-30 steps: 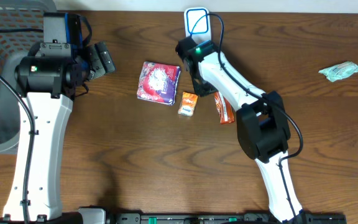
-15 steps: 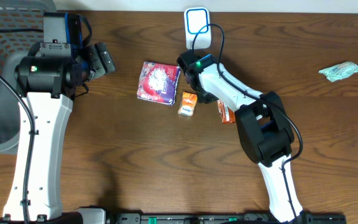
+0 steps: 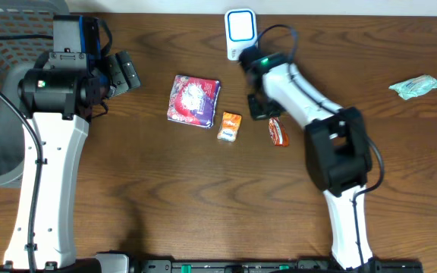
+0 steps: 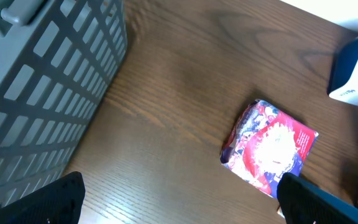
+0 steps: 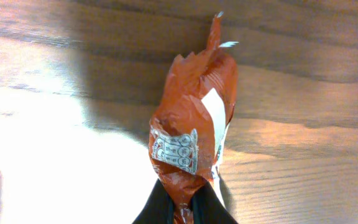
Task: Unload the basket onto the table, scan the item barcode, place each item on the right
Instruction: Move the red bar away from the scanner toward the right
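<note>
Orange packet [image 5: 194,124] was clamped at one end in the right hand [image 5: 180,208], near the scanner [image 3: 241,29]; left hand [image 3: 124,72], well away from it, gaped wide.

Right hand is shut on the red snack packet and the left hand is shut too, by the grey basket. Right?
No: the left hand is open, spread wide in the left wrist view. The rest stands: right hand shut on the red snack packet, left by the grey basket.
</note>
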